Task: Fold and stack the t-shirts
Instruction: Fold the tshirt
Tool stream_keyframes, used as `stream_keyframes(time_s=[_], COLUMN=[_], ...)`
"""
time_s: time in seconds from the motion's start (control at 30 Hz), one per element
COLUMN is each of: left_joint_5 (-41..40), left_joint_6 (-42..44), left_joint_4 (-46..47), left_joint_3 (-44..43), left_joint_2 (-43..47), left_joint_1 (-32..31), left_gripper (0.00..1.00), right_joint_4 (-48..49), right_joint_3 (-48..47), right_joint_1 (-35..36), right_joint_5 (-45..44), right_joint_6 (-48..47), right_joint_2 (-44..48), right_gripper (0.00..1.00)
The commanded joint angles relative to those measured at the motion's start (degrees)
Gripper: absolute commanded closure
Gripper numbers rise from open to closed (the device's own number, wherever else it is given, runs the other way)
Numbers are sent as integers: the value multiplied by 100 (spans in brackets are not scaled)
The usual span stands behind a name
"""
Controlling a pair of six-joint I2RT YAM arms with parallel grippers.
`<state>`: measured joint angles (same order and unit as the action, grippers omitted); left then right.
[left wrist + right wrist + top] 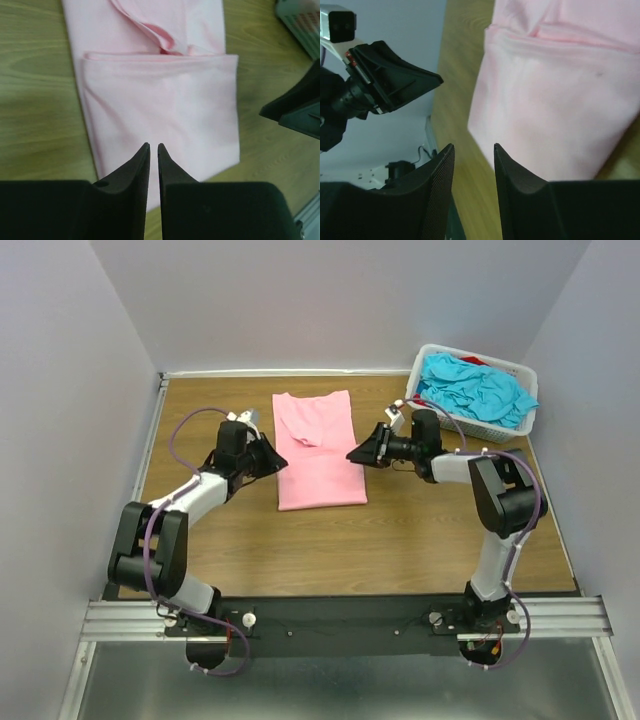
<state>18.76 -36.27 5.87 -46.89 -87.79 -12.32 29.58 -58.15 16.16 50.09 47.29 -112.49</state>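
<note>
The pink t-shirt lies part-folded at frame centre. The left gripper, at its left edge, is parted by only a slit and is empty. The right gripper, at its right edge, is parted wider and is also empty. Should only the top layer be pinched, the fold could be dragged open; contact is apparently not yet made.

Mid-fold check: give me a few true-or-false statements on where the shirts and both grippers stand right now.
1. The pink t-shirt lies partly folded on the table. True.
2. The right gripper is clamped on pink cloth. False: its jaws stand apart with nothing between them.
3. The turquoise t-shirts sit in the white basket. True.
4. The left gripper hangs over the basket. False: it is at the pink t-shirt's left edge, empty.
</note>
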Motion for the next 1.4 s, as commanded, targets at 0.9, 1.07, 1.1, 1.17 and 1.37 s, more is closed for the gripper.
stream_keyframes(time_s=[0.9,1.07,1.1,1.17,1.37], left_joint_5=[-1594,-2596,-2684,-2912,-3072], left_joint_6=[234,436,445,454,384], left_joint_4=[-1974,-2476,-2624,-2757,-2890], left_joint_3=[393,111,49,-4,57], left_joint_2=[1061,1475,1562,1668,1800], left_joint_1=[-596,-947,-1070,-1176,-1396], left_gripper=[69,40,38,32,31], right_joint_4=[-3405,-4670,-5029,-5338,-5542], right_joint_3=[814,289,174,-11,-390], right_joint_1=[334,888,1106,1257,1600], right_joint_5=[-1974,-4504,-4977,-5324,-5738], right_joint_6=[-1564,-1863,-1942,-1969,-1916], right_joint_2=[1597,1915,1862,1696,1335], right_gripper=[49,46,46,46,46])
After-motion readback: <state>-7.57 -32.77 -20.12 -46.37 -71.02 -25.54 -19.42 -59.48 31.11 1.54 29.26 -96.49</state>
